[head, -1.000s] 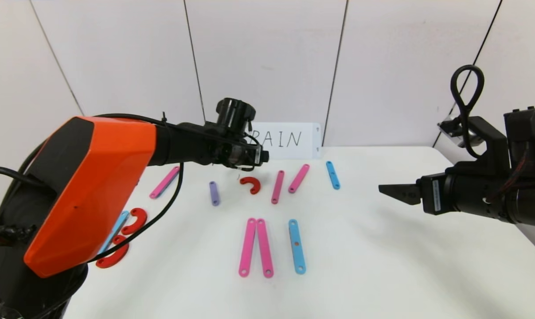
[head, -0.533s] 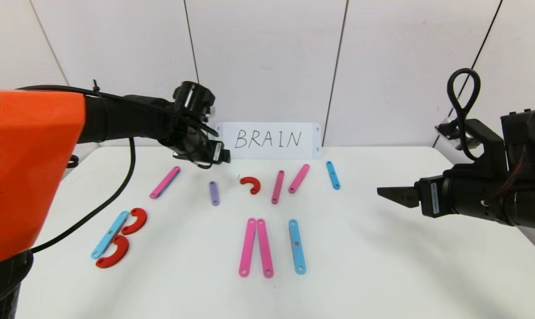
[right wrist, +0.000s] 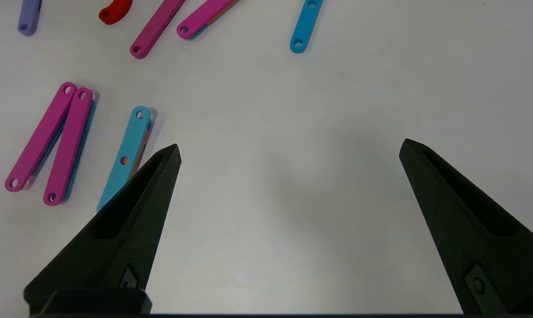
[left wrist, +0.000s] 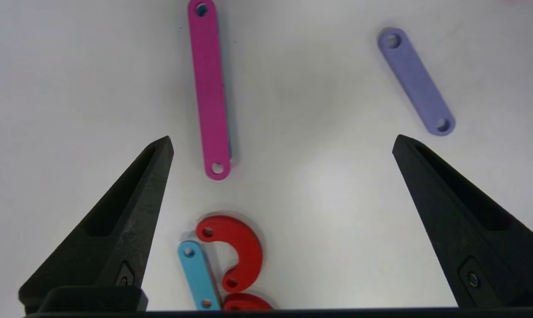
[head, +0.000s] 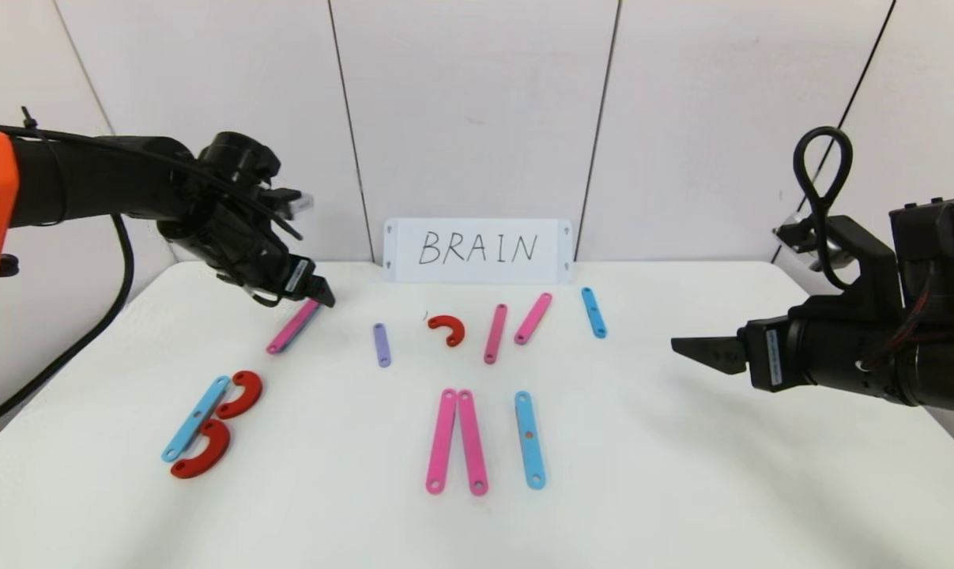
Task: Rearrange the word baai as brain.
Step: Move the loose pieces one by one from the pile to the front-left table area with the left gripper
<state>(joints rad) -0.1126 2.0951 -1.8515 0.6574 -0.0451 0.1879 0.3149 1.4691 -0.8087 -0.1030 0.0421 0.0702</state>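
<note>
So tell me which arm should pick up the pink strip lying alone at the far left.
Left, probably. The left gripper hangs open high above the table, just to the right of that pink strip. The right gripper, also open, hovers over bare table on the opposite side, well away from it.

- The card (head: pixel 477 250) stands at the table's (head: pixel 682 474) far edge.
- Before it runs a row of strips (head: pixel 382 344) and one half-ring (head: pixel 447 329).
- Nearer, three long strips (head: pixel 465 442) lie side by side.
- Far left, a strip with two half-rings (head: pixel 231 415).
</note>
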